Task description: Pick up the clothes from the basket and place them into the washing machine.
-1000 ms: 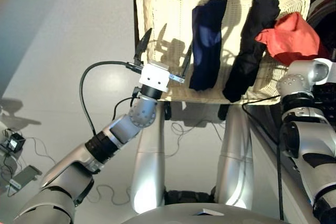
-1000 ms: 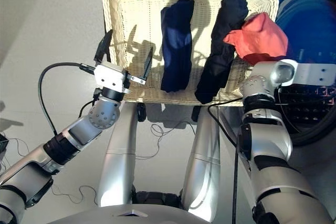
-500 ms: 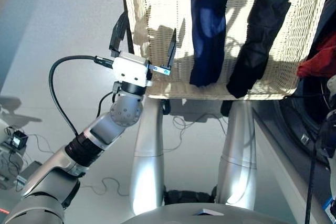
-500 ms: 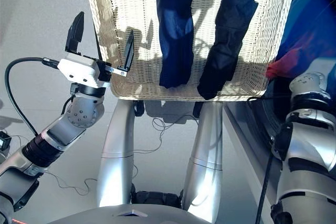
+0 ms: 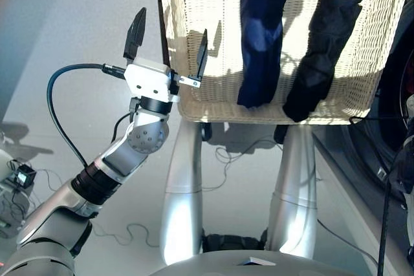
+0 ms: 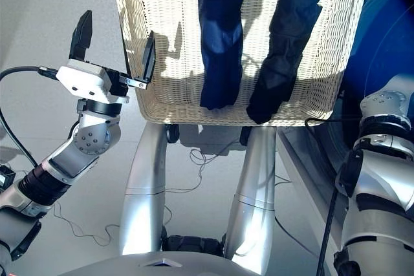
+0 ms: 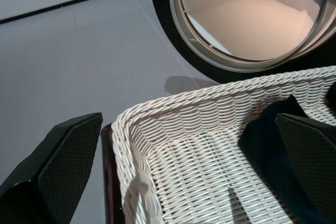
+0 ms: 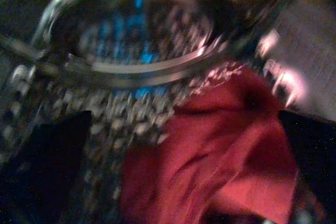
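The left gripper (image 5: 167, 33) hangs wide apart and empty at the near left corner of the cream wicker basket (image 5: 194, 4), one finger outside the rim, the other over the weave. In the basket lie the navy garment (image 5: 261, 30) and the black garment (image 5: 323, 37), side by side and apart. The right wrist view shows the orange-red garment (image 8: 220, 150) against the washing machine's perforated metal drum (image 8: 131, 56); whether the right gripper grips it cannot be told

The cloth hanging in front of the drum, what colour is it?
Orange-red cloth, clearest in the right wrist view.
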You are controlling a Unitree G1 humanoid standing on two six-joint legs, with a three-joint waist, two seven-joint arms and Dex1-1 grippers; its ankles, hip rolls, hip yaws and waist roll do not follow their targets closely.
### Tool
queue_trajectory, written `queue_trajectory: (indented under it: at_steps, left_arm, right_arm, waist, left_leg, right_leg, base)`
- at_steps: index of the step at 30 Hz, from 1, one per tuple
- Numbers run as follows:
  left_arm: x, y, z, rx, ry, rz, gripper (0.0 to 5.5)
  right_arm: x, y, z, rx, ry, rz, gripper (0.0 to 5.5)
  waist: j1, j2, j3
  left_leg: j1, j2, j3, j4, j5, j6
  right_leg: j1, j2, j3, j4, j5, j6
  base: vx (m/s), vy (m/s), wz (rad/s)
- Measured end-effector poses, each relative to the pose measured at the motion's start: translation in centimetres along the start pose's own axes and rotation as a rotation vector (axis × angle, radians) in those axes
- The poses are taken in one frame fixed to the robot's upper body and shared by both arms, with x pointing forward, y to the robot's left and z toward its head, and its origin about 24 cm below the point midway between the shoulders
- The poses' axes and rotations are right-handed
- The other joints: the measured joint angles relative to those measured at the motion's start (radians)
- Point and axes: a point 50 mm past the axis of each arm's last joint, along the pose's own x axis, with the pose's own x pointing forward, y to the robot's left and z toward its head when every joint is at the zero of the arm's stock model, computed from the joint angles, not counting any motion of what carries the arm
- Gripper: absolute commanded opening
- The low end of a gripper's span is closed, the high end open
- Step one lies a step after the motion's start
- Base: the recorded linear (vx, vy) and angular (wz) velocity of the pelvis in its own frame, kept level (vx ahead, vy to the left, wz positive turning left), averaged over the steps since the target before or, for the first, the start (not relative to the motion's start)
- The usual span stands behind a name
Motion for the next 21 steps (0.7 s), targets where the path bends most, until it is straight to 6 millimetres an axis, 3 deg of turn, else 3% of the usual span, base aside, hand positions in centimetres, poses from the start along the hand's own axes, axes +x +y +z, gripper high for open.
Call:
queue_trajectory:
  at_steps: [4,6,10,12,17,21]
  left_arm:
    - [0.2,-0.6,0.1,-0.045,-0.007,0.018,5.5]
    - [0.3,-0.8,0.1,-0.07,-0.007,0.027,5.5]
    - [0.0,-0.8,-0.2,-0.099,0.012,0.059,5.5]
    - [-0.2,-0.8,-0.8,-0.098,0.036,0.061,5.5]
    - [-0.5,-1.5,-2.3,-0.149,0.111,0.1,5.5]
    - [-1.5,-1.6,-4.4,-0.159,0.211,0.139,5.5]
  right_arm:
    - [-3.6,-0.3,-3.7,0.0,0.12,0.143,5.5]
    - [-5.2,-1.3,-5.6,-0.052,0.173,0.197,5.5]
    - [-8.7,-2.9,-8.0,-0.165,0.247,0.374,5.5]
    - [-10.9,-3.7,-9.0,-0.211,0.294,0.484,5.5]
    - [-16.2,-6.0,-10.2,-0.348,0.379,0.77,5.5]
    - [-19.3,-6.3,-9.8,-0.45,0.353,1.024,5.5]
  waist:
    - [-0.009,0.0,0.0]
    - [-0.01,0.0,0.0]
    - [-0.018,-0.002,0.0]
    - [-0.034,-0.003,0.001]
    - [-0.066,-0.011,0.001]
    - [-0.101,-0.031,0.001]
  left_leg:
    - [0.002,0.005,0.001,0.0,0.0,0.001]
    - [0.005,0.007,0.001,0.0,-0.001,0.001]
    - [0.013,0.012,0.002,-0.003,-0.003,0.003]
    - [0.018,0.013,0.002,-0.004,-0.004,0.004]
    - [0.046,0.021,0.004,-0.019,-0.01,0.004]
    - [0.071,0.028,0.004,-0.029,-0.012,0.0]
  right_leg:
    - [0.003,0.005,0.0,-0.005,0.001,-0.001]
    - [0.007,0.008,0.0,-0.007,0.001,-0.002]
    - [0.019,0.011,-0.001,-0.02,0.004,-0.002]
    - [0.027,0.012,-0.003,-0.027,0.006,0.0]
    - [0.059,0.018,-0.005,-0.053,0.011,0.004]
    - [0.086,0.024,-0.009,-0.068,0.01,0.008]
  base:
    - [0.0,0.0,0.0]
    - [0.0,0.0,0.0]
    - [0.0,0.0,0.0]
    - [0.0,0.0,0.0]
    - [0.0,0.0,0.0]
    - [0.08,-0.013,-0.037]
